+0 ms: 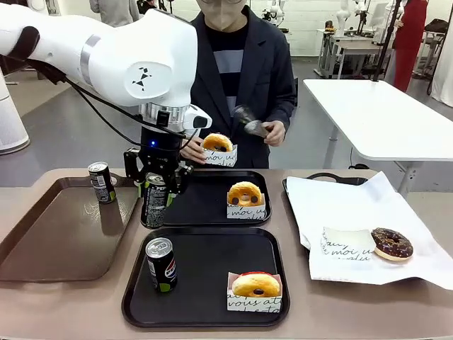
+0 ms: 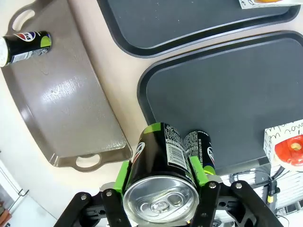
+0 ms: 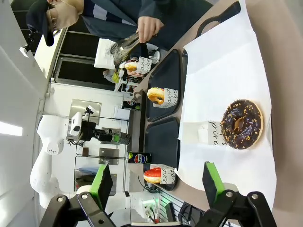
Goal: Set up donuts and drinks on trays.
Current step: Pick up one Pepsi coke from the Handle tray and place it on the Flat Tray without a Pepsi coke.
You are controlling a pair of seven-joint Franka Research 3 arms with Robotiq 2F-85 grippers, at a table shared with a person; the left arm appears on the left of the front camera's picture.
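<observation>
My left gripper point(image 1: 157, 185) point(image 2: 161, 172) is shut on a black drink can point(image 1: 154, 204) point(image 2: 163, 156), upright at the near-left corner of the far black tray point(image 1: 205, 212). That tray carries one sleeved donut point(image 1: 245, 195). On the near black tray point(image 1: 205, 304) point(image 2: 227, 90) stand another can point(image 1: 161, 264) point(image 2: 201, 146) and a donut point(image 1: 256, 287) point(image 2: 288, 146). A third can point(image 1: 102, 182) point(image 2: 23, 45) stands on the brown tray. The person holds a sleeved donut point(image 1: 218, 149) and tongs point(image 1: 251, 125) behind the far tray. My right gripper point(image 3: 157, 184) hangs open above the table, holding nothing.
A long brown tray point(image 1: 56, 234) point(image 2: 61, 94) lies at the left. At the right, a white paper sheet point(image 1: 354, 205) point(image 3: 222, 71) holds a chocolate donut point(image 1: 391, 243) point(image 3: 241, 124) and an empty sleeve point(image 1: 345, 244). A white table point(image 1: 382, 113) stands behind.
</observation>
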